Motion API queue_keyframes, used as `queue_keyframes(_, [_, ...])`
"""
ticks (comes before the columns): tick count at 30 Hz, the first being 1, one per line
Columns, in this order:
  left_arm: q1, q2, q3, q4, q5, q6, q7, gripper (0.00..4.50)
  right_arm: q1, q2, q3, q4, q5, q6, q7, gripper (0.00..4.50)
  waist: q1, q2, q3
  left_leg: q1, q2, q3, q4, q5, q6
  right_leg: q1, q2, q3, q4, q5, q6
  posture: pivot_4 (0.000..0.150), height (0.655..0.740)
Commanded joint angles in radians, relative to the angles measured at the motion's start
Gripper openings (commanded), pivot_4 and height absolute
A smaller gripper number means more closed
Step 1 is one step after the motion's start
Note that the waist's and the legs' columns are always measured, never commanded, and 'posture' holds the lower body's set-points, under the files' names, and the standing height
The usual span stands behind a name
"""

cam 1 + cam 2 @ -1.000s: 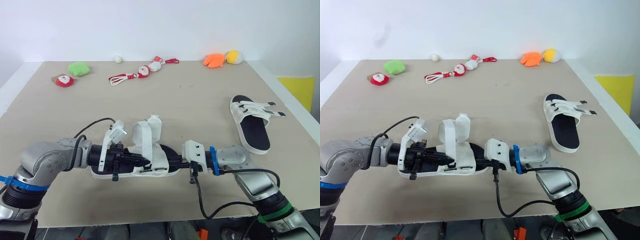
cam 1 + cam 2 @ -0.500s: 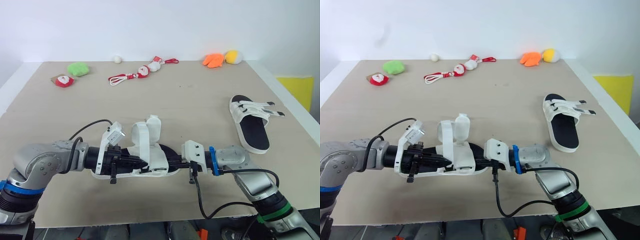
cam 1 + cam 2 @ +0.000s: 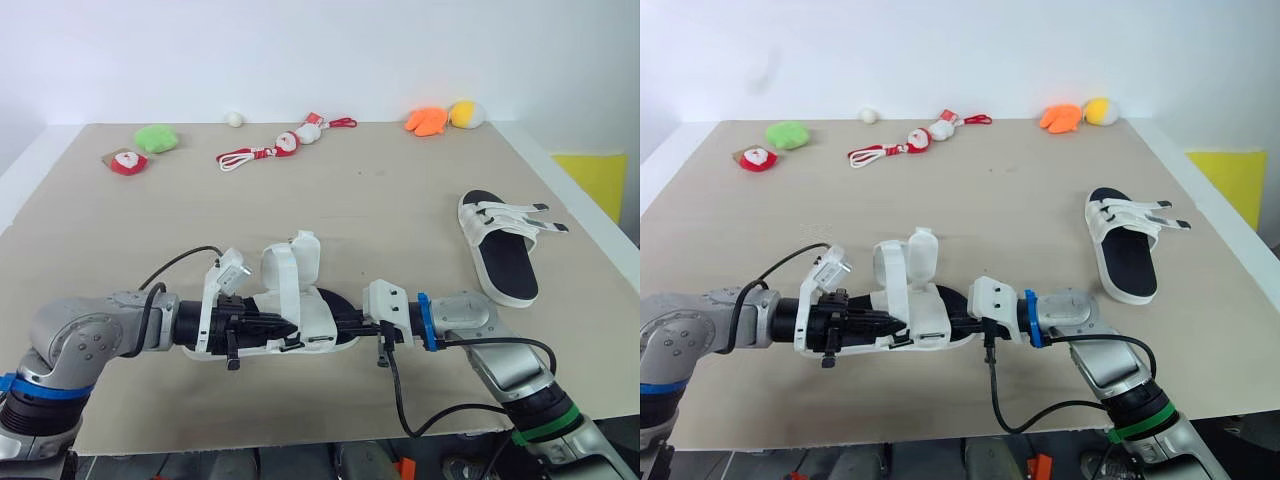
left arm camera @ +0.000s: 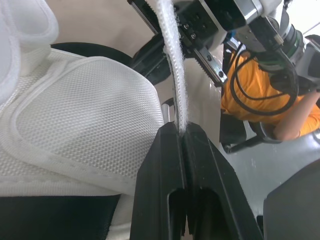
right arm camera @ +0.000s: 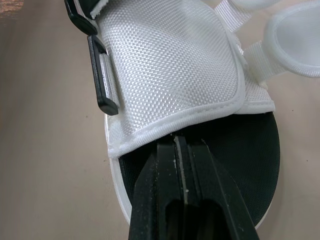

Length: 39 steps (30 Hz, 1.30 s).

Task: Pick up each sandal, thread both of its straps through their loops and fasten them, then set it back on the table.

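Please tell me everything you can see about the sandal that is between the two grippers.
The white sandal with a black footbed stretches lengthwise between the grippers near the beige table's front edge. Its upper is white woven mesh with a black buckle loop. Two straps stand up, unfastened. The left gripper pinches one white strap; the right gripper is shut on the upper's hem.

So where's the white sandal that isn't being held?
In the left eye view, the white, black-soled sandal lies by the beige table's right edge, nearer than the orange plush toy.

L pincer & R pincer both clamped tight, held low, tips pointing at each other.
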Motion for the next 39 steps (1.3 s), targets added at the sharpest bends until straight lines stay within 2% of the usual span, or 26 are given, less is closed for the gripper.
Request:
queue_keyframes(1, [0.015, 0.001, 0.020, -0.031, -0.027, 0.005, 0.002, 0.03, 0.020, 0.000, 0.038, 0.026, -0.040, 0.021, -0.006, 0.00, 0.000, 0.000, 0.000, 0.000, 0.000, 0.000, 0.000, 0.000, 0.000, 0.000, 0.000, 0.000, 0.000, 0.000, 0.000, 0.150, 0.7400])
queue_keyframes(4, [0.022, -0.008, 0.038, -0.031, -0.063, 0.016, 0.017, 0.03, 0.019, 0.001, 0.039, 0.027, -0.041, 0.021, -0.007, 0.00, 0.000, 0.000, 0.000, 0.000, 0.000, 0.000, 0.000, 0.000, 0.000, 0.000, 0.000, 0.000, 0.000, 0.000, 0.000, 0.150, 0.7400])
queue_keyframes(16, [0.089, 0.027, 0.044, -0.082, -0.058, -0.010, 0.023, 0.03, 0.008, 0.009, 0.043, 0.036, -0.039, 0.020, -0.001, 0.00, -0.002, 0.000, 0.000, 0.001, 0.000, 0.000, 0.000, 0.000, 0.000, 0.000, 0.000, 0.000, 0.000, 0.000, 0.000, 0.150, 0.7400])
queue_keyframes(22, [0.129, 0.052, -0.002, -0.091, 0.057, -0.100, -0.015, 0.03, 0.004, 0.013, 0.045, 0.039, -0.038, 0.020, -0.003, 0.00, -0.005, 0.000, 0.000, 0.001, 0.001, 0.000, -0.001, 0.000, 0.000, 0.000, 0.001, 0.000, 0.000, 0.000, 0.000, 0.150, 0.7400])
queue_keyframes(39, [0.162, 0.057, -0.016, -0.124, 0.080, -0.134, -0.036, 0.03, 0.004, 0.009, 0.040, 0.038, -0.033, 0.024, -0.001, 0.00, -0.008, 0.000, 0.000, 0.002, 0.001, 0.000, -0.001, 0.000, 0.000, 0.000, 0.001, 0.000, 0.000, 0.000, 0.000, 0.150, 0.7400])
